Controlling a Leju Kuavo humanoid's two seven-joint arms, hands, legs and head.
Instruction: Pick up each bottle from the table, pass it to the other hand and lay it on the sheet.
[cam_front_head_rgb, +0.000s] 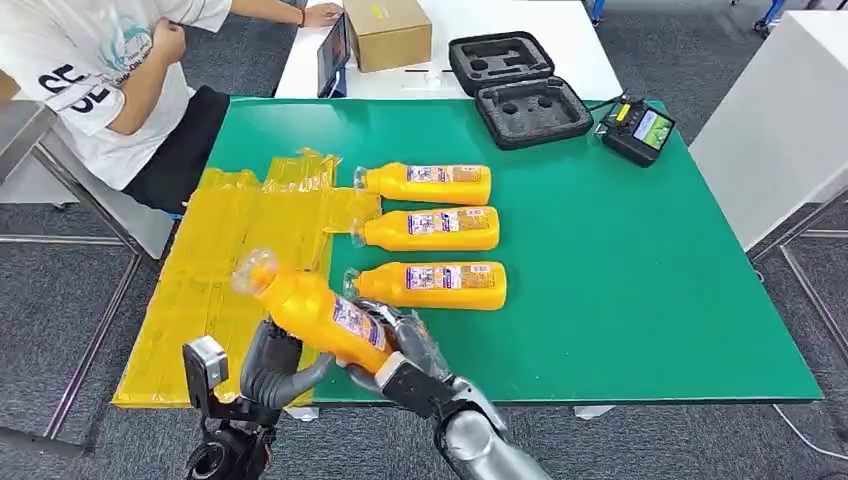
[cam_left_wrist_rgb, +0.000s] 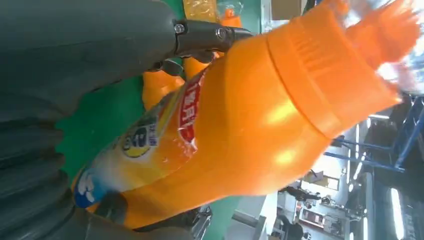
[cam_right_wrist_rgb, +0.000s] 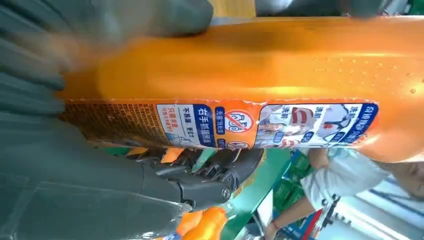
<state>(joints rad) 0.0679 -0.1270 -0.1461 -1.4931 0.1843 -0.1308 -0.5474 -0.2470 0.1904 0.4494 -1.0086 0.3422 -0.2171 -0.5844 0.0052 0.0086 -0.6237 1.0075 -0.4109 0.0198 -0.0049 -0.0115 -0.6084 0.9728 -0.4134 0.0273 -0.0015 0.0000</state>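
An orange bottle (cam_front_head_rgb: 315, 312) sits in the right hand above the near edge of the green bench (cam_front_head_rgb: 620, 290), tilted with its clear-wrapped cap up and toward the yellow sheet (cam_front_head_rgb: 225, 260). The right hand (cam_front_head_rgb: 405, 345) wraps the bottle's lower body, its fingers (cam_right_wrist_rgb: 210, 172) curled under the labelled side. The left hand (cam_front_head_rgb: 272, 368) is open beside the bottle, below and to the left; in the left wrist view the thumb and a dark finger (cam_left_wrist_rgb: 205, 36) bracket the bottle near the shoulder. Only the right hand is closed on this one bottle.

Three more orange bottles lie on their sides on the bench, parallel, caps pointing toward the sheet: the far bottle (cam_front_head_rgb: 428, 183), the middle bottle (cam_front_head_rgb: 430, 229) and the near bottle (cam_front_head_rgb: 432, 285). Their caps reach or just overlap the sheet's right edge, while the bodies rest on the green surface. The sheet itself is crinkled and drapes off the bench's left side.

At the far end an open black case (cam_front_head_rgb: 518, 88) shows empty foam cut-outs in both halves. Beside it lies a handheld controller (cam_front_head_rgb: 637, 130) with a lit screen. On the white table beyond stand a closed cardboard box (cam_front_head_rgb: 388, 32) and a tablet (cam_front_head_rgb: 334, 55). A person (cam_front_head_rgb: 110, 80) in a white shirt sits at the far left corner.
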